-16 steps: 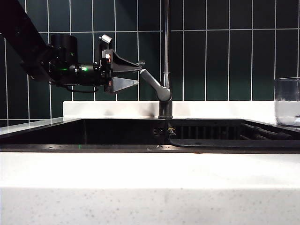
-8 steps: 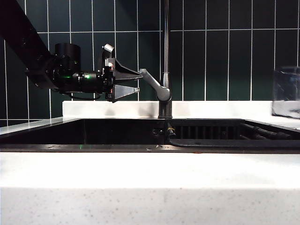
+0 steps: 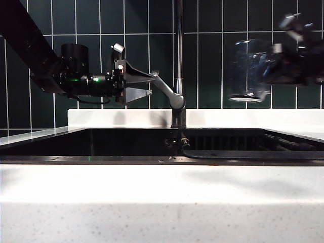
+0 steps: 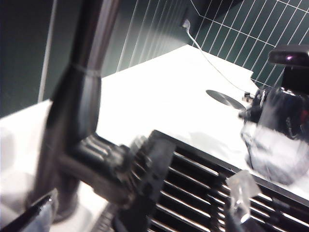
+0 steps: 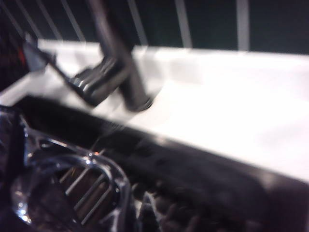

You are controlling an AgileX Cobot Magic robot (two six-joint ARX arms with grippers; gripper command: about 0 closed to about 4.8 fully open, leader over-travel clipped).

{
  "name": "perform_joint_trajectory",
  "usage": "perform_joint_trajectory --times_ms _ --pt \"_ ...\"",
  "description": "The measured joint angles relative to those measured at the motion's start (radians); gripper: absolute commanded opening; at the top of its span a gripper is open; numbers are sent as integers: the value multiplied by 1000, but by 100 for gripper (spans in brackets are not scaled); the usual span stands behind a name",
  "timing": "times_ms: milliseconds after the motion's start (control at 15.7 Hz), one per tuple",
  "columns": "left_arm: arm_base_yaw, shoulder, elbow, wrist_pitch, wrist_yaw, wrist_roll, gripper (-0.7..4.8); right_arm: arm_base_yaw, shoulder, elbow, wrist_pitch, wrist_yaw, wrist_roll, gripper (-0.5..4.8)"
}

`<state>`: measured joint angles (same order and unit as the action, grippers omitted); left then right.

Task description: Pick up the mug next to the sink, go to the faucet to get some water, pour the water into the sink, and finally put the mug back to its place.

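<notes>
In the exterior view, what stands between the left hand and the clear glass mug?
The tall brushed-metal faucet stands between the left hand and the mug.

Kitchen, judging by dark green wall tiles [image 3: 223,61] with white grout, a white speckled worktop [image 3: 162,202], a black sink [image 3: 126,144] set into it, and a tall metal faucet [image 3: 178,76] behind.

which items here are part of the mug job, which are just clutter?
In the job:
- mug, held in right gripper, lifted above the sink
- faucet, left gripper open at its lever

Lying about:
- white cable on the counter
- round disc on the counter
</notes>
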<state>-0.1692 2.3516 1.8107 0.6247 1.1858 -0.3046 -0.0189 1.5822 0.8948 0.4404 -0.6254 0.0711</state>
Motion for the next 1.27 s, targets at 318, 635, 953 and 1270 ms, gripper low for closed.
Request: perform_joint_trajectory --times_ms 318,635,953,1270 --pt "2 32 72 -34 5 -2 456 123 2 169 -250 81 -47 -7" --pt "-6 37 76 -45 3 13 452 185 2 301 -399 101 -46 -7" --pt "-15 39 76 -48 18 32 429 248 24 370 -423 82 -26 -7" --pt "-16 39 76 -45 69 43 431 303 86 470 -432 51 -16 -7"
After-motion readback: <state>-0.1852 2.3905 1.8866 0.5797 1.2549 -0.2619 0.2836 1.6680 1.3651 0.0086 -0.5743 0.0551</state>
